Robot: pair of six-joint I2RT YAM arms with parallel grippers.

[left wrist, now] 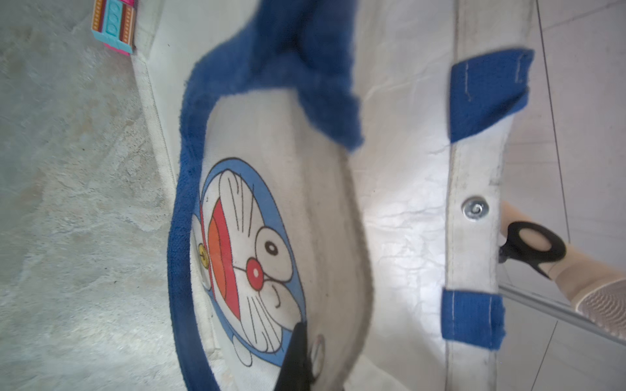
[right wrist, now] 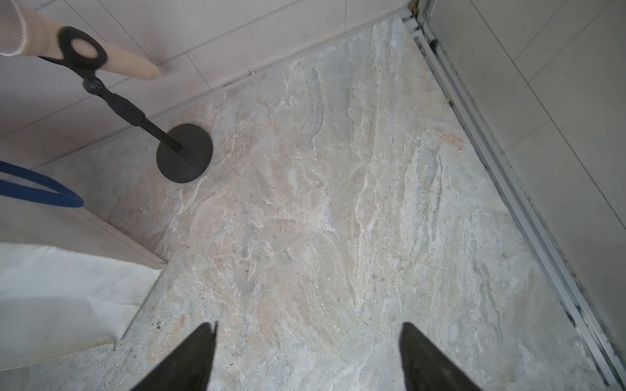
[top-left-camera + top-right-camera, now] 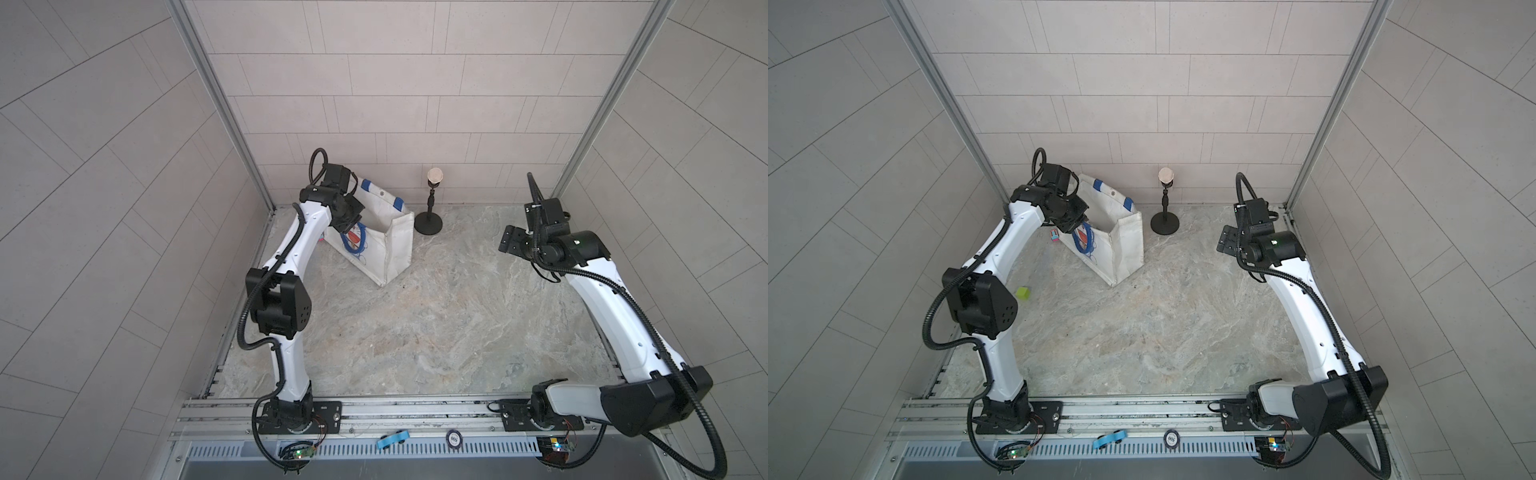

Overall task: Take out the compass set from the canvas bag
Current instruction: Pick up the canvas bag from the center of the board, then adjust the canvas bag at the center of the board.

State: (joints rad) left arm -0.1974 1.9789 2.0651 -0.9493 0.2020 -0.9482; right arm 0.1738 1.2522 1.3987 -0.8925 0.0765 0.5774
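The white canvas bag (image 3: 382,249) (image 3: 1121,249) stands upright and open at the back left of the table, its blue cartoon cat print (image 1: 244,257) facing front-left. My left gripper (image 3: 351,216) (image 1: 307,342) is shut on the bag's near top rim, right beside the metal snap (image 1: 317,353). A blue strap handle (image 1: 189,210) hangs down over the print. The compass set is hidden; only white fabric shows inside the bag. My right gripper (image 3: 509,239) (image 2: 308,338) hovers open over bare table to the right of the bag, holding nothing.
A microphone on a black round-based stand (image 3: 429,222) (image 2: 184,157) stands just right of the bag by the back wall. A small pink and teal block (image 3: 1054,236) (image 1: 113,25) lies at the bag's left. A green cube (image 3: 1023,293) sits near the left arm.
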